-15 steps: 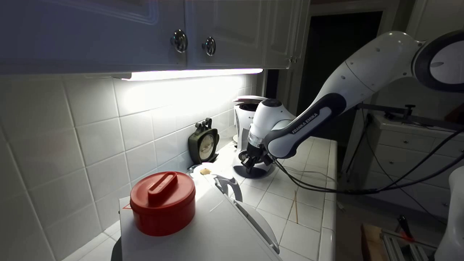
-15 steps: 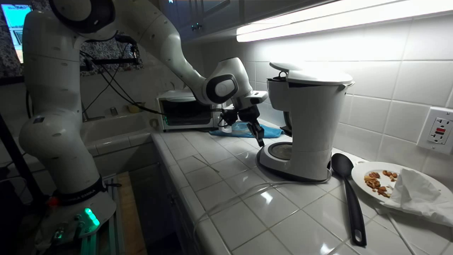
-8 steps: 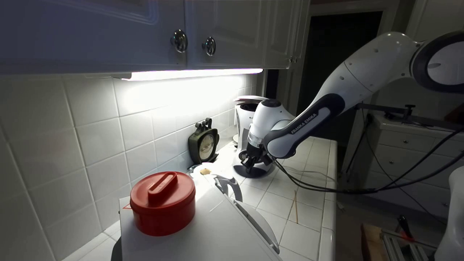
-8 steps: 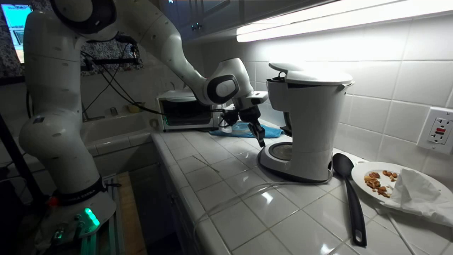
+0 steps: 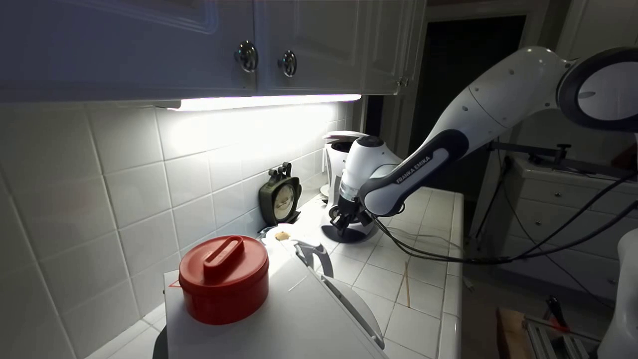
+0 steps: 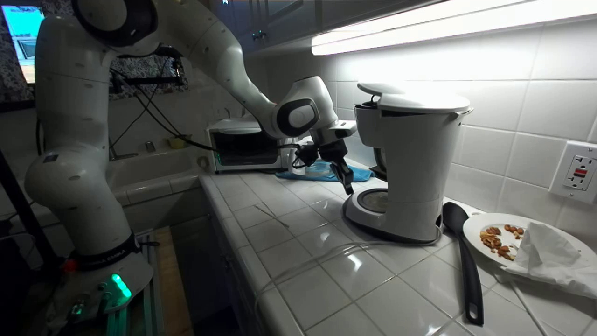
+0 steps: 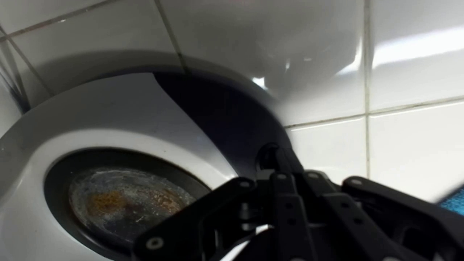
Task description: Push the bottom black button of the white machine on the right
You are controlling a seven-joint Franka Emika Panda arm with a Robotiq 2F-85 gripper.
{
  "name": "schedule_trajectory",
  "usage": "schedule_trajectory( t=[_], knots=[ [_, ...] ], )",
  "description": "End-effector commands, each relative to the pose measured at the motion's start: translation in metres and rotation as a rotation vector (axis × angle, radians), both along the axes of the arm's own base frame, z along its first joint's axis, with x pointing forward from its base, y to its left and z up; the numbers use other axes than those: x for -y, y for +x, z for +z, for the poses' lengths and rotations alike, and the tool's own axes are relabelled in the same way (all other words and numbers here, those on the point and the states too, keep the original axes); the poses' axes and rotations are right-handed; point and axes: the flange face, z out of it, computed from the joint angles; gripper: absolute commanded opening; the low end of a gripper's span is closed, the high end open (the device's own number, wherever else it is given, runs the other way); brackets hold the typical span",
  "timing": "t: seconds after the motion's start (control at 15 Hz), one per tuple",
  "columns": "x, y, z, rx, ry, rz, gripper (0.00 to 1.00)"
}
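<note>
The white machine [image 6: 413, 172] stands upright on the worktop [image 6: 322, 287]. My claw [image 6: 349, 189] points down at the front of the machine's base [image 6: 360, 215], fingers [image 7: 291, 221] together, the tips partly hiding a round black button [image 7: 266, 156]; whether they touch it I cannot tell. Just behind the machine lies a black spoon [image 6: 468, 266].

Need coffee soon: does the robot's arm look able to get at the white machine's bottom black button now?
Likely yes: the gripper looks shut, its fingertips right by what seems the black button low on the white machine, nothing visible between. Contact is unclear.
</note>
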Motion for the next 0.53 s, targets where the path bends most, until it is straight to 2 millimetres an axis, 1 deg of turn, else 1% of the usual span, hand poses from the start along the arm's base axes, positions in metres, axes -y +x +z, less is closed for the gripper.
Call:
schedule_trajectory(
  t=[0.0, 0.47],
  knots=[
    [0.0111, 0.0045, -0.0163, -0.037, -0.010, -0.016, 0.03],
    [0.0206, 0.0053, -0.0247, -0.036, 0.008, -0.034, 0.03]
  ],
)
